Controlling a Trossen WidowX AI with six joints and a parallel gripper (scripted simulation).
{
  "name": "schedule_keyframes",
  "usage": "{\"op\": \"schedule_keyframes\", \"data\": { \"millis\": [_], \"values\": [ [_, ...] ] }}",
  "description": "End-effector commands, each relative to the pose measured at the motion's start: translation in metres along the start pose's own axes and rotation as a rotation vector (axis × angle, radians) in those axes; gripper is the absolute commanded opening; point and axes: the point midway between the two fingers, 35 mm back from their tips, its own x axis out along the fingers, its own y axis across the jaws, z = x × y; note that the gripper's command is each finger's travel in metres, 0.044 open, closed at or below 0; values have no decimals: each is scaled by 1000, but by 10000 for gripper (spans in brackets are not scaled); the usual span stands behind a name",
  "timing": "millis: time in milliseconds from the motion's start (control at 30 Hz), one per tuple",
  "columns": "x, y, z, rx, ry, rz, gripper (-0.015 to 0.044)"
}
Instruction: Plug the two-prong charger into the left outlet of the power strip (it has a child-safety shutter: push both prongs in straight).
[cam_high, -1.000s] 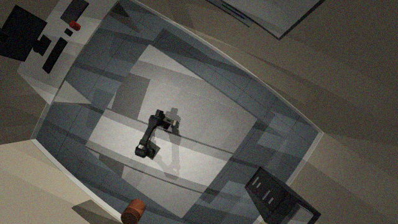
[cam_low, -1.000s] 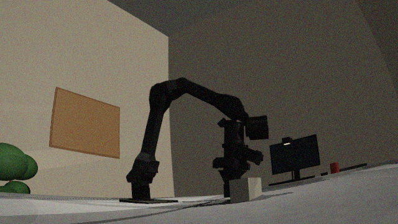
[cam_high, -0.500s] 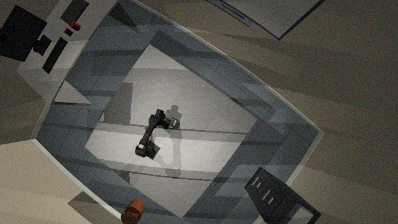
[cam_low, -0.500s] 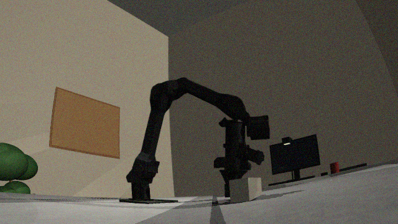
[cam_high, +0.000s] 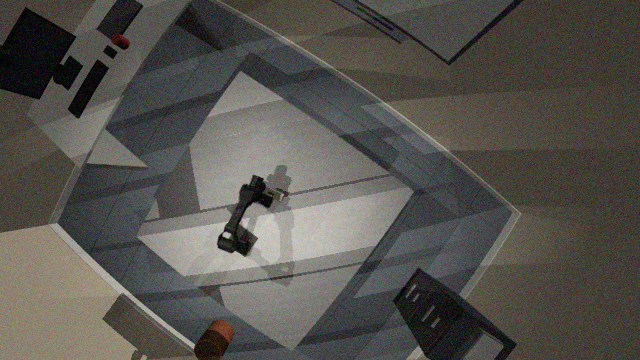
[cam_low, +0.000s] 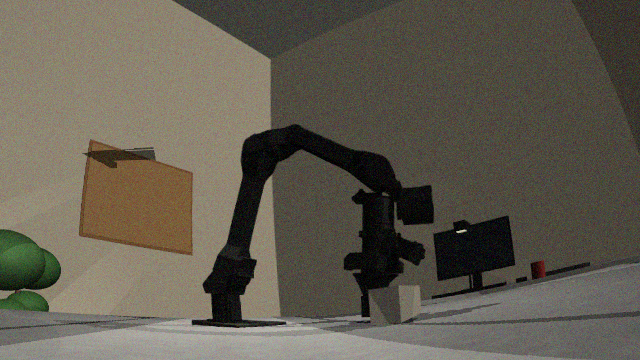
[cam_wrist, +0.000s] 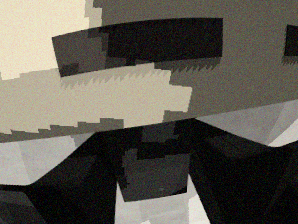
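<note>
The power strip (cam_high: 274, 194) (cam_low: 395, 306) (cam_wrist: 220, 85) is a pale block on the table; in the wrist view it fills the upper part. A long dark rectangle (cam_wrist: 165, 40) shows on it, with part of another at the right edge. My gripper (cam_low: 365, 299) (cam_wrist: 144, 125) is low, right beside the strip, its black fingers shut on the dark grey charger (cam_wrist: 157, 175). The charger's far end meets the strip's near edge in the wrist view. The prongs and the outlet holes are hidden, so seating cannot be told.
The arm's base (cam_high: 245, 242) (cam_low: 239, 323) stands on the pale table (cam_high: 320, 235). Beyond it are a desk with a monitor (cam_high: 37, 55) (cam_low: 474, 248) and a red cylinder (cam_high: 120, 41) (cam_low: 538, 269), and a dark cabinet (cam_high: 445, 320). Shadow bands cross the table.
</note>
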Motion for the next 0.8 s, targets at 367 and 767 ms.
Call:
{"op": "schedule_keyframes", "data": {
  "millis": [367,767],
  "values": [
    [-2,1,7,-2,-36,4,0],
    [-1,1,6,-2,-36,4,0]
  ]
}}
